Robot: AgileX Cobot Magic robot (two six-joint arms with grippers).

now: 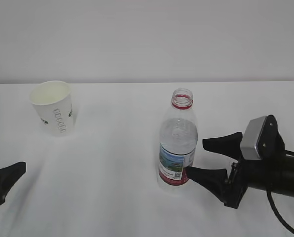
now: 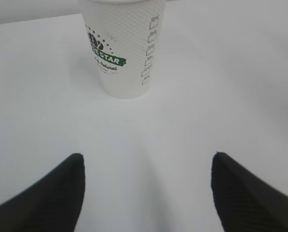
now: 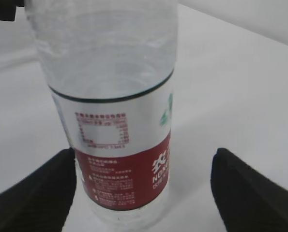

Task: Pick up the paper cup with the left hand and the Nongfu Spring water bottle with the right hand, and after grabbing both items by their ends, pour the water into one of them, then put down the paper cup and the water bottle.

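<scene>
White table (image 1: 117, 197), pale wall behind. The paper cup (image 1: 55, 107) stood upright on the far left of the table, mouth open, printed lettering and a small green logo on its side. The Nongfu Spring water bottle (image 1: 177, 141) stood upright right of centre, uncapped, red ring at the neck, landscape label above a red band; well apart from the cup.

My left gripper (image 2: 146, 166) sat low at the near left edge, fingers spread wide, nothing between them. From the left wrist, the cup (image 2: 122, 48) was ahead of the fingertips, a clear gap of bare table in between; not touching.

My right gripper (image 1: 201, 157) came in from the right, jaws released and wide. In the right wrist view the bottle (image 3: 115, 111) stood near the left finger (image 3: 35, 198), the other finger well clear. Contact with that left finger I could not tell. Not clenched on it.

Water level inside the bottle: unclear.
</scene>
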